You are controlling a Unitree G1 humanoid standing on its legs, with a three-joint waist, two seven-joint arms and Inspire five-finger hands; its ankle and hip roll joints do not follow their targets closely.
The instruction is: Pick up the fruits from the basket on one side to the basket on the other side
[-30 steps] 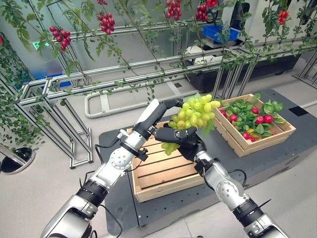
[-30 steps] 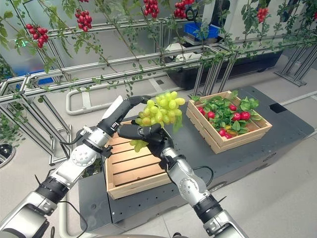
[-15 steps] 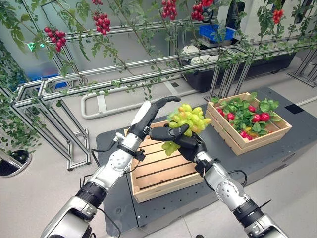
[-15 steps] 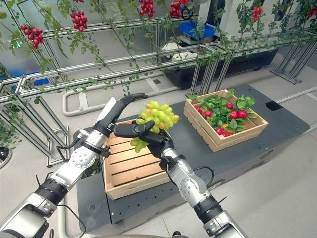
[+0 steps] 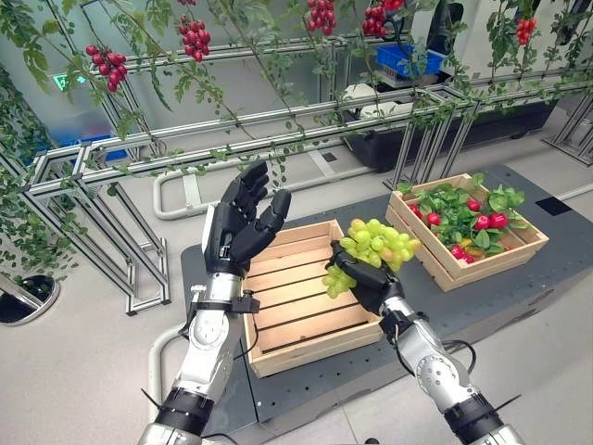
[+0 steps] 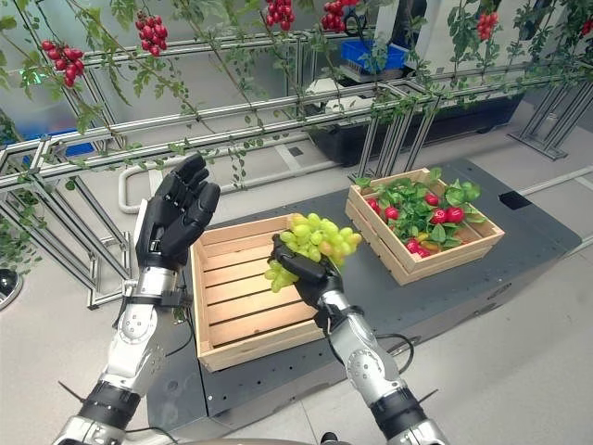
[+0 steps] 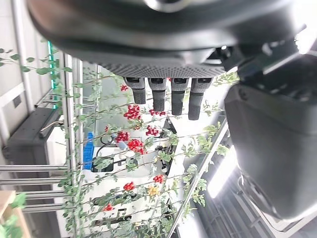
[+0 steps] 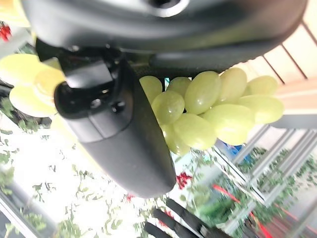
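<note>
Okay, my right hand (image 5: 371, 278) has its fingers curled round the green grapes (image 5: 375, 243) above the empty crate (image 5: 296, 306)'s edge, left hand (image 5: 243, 218) raised, fingers straight, empty; I worry loose grapes drop off outside it.

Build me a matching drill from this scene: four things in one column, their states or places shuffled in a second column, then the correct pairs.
Things:
1. green grape bunch
2. left robot hand
3. near wooden crate
4. far wooden crate

States or places:
A. raised upright, fingers straight, holding nothing
B. holds red fruits and green leaves
C. gripped by the right robot hand above the edge of a crate
D. bare slats, nothing inside

Pairs: 1-C, 2-A, 3-D, 4-B
</note>
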